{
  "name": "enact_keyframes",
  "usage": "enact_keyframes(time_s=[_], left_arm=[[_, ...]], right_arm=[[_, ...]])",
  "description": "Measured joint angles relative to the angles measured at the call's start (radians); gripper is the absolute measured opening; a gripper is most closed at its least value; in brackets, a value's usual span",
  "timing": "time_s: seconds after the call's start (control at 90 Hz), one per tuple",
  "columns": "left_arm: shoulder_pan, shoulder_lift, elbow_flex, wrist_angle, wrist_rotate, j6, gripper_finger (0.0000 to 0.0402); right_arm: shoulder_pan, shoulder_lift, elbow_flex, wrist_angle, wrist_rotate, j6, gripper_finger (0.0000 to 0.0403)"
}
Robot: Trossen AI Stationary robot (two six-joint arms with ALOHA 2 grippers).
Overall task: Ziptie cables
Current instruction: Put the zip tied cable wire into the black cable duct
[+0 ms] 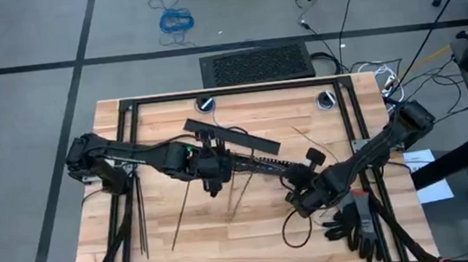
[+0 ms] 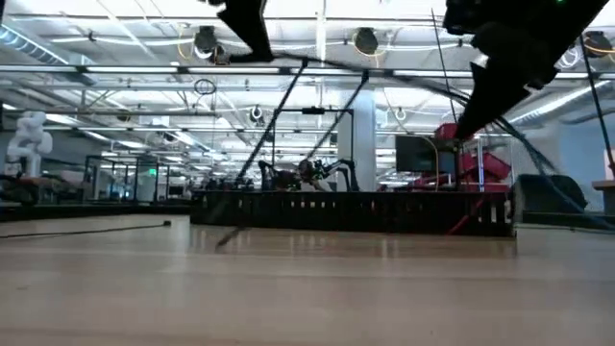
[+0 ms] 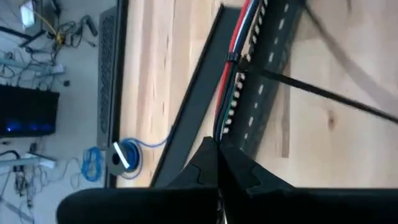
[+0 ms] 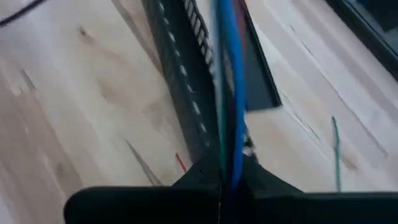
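High view puts both claws at mid-bench: left claw and right claw each clamp one end of the cables, stretched left-right along one slotted bar. One ziptie already binds them; several spare zipties lie left.

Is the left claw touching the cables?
Touching. In the left wrist view the left claw is closed on the end of the cables, which run alongside the slotted bar.
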Motion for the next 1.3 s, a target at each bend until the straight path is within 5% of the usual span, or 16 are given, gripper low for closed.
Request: enact_keyframes(time_s=[0.222, 0.411, 1.0, 1.3], left_arm=[[0.068, 0.000, -0.129, 0.146, 0.076, 0.036, 0.0000], [0.134, 0.001, -0.224, 0.268, 0.101, 0.079, 0.0000], [0.232, 0.020, -0.486, 0.563, 0.271, 0.104, 0.0000], [0.233, 0.078, -0.520, 0.632, 0.266, 0.111, 0.0000]], right_arm=[[-0.001, -0.001, 0.124, -0.273, -0.036, 0.077, 0.0000], [-0.054, 0.000, 0.139, -0.289, -0.063, 0.016, 0.0000], [-0.164, 0.000, -0.087, 0.072, -0.202, -0.134, 0.0000], [-0.172, 0.000, -0.175, 0.241, -0.293, -0.151, 0.0000]])
